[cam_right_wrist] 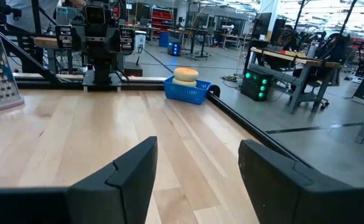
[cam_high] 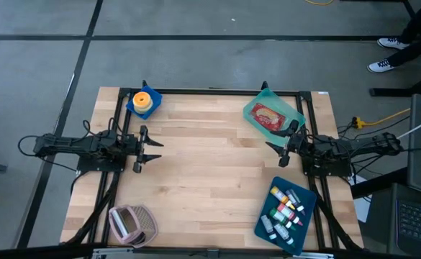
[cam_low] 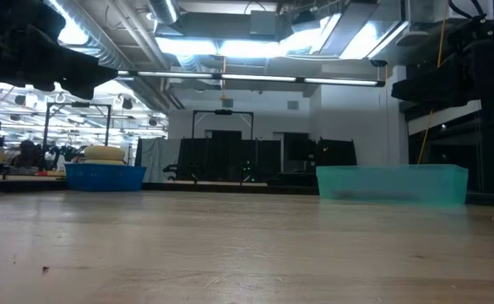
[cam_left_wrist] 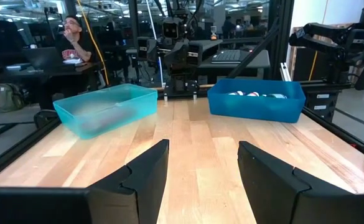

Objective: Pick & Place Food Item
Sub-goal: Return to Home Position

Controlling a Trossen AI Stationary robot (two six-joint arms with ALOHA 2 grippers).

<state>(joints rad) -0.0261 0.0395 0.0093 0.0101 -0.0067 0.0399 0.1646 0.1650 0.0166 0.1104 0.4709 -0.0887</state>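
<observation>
1. Looking down from above, the left gripper (cam_high: 150, 150) sits at the left of the table (cam_high: 210, 180) and the right gripper (cam_high: 278, 152) at the right, both with fingers apart; the bottles (cam_high: 286, 208) lie in the blue bin (cam_high: 267, 205), near right
2. Low view: a teal bin (cam_low: 390, 184) far right, a blue basket (cam_low: 103, 177) far left
3. Left wrist view: fingers spread, both bins beyond them
4. Right wrist view: fingers spread, the basket beyond holding a bun (cam_right_wrist: 185, 74)

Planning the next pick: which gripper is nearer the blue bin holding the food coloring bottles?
Right. The right gripper is near the blue bin, not touching; the left gripper is across the table.
</observation>
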